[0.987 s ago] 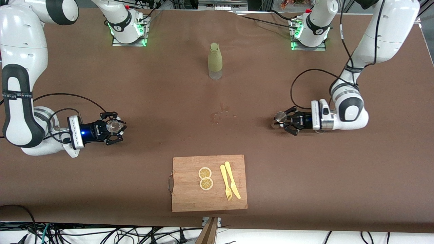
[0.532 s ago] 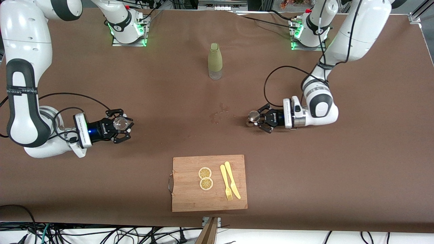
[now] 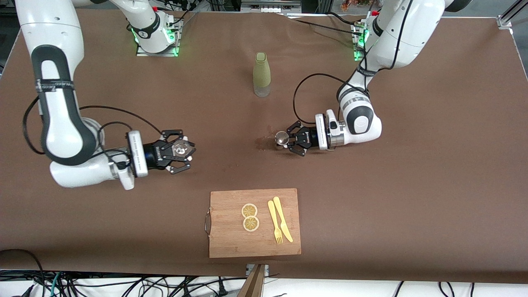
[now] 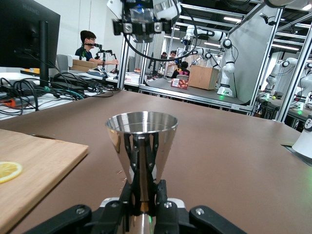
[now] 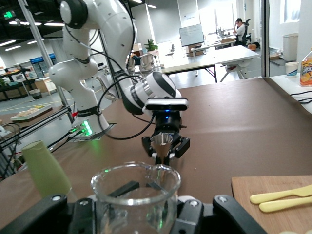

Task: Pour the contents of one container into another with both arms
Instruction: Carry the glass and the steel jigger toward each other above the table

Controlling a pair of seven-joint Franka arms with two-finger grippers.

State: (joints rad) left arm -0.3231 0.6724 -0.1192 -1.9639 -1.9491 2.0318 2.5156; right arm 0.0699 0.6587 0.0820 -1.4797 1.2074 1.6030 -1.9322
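Nearest the camera, low in the middle of the front view, the wooden cutting board (image 3: 254, 222) is lying on the brown bench (image 3: 412, 198), carrying two lemon slices (image 3: 250, 217) and a yellow fork and knife (image 3: 279, 225); nothing is touching them.

Above it, at mid-height, the two arms are facing each other across the frame's middle. At centre-left, the right pincer (image 3: 178, 155) is clenching a clear glass beaker (image 3: 180, 149), holding it upright with its mouth up, which fits a vessel meant to receive. Its wrist view is looking over the beaker's rim (image 5: 135, 181) straight at the other pincer.

Just right of centre, the left pincer (image 3: 288, 142) is clenching a small steel measuring cup (image 3: 281, 138) by its narrow waist, also upright, so whatever is inside is likely staying put; whether it is holding liquid cannot be told. In its wrist view the cup's flared mouth (image 4: 142, 123) is level.

The two vessels are well apart, so the pour looks not yet begun.

Farthest, in the upper middle, a green bottle (image 3: 262, 74) is standing alone
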